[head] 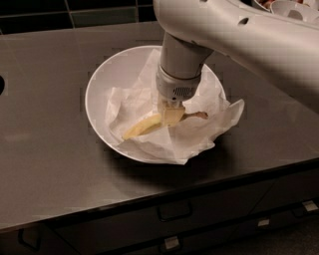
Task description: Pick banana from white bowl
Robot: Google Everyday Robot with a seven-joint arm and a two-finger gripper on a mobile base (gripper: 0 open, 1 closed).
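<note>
The large white bowl stands on the dark counter and is lined with crumpled white paper. The pale yellow banana lies on the paper in the middle of the bowl, with its brownish stem tip pointing right. My gripper reaches straight down from the white arm into the bowl. Its fingers are closed on the banana's middle, near the stem end. The banana still rests low on the paper.
The dark counter ends in a front edge with drawers below it. Smaller white bowls with reddish contents stand at the back right. A dark tiled wall runs along the back.
</note>
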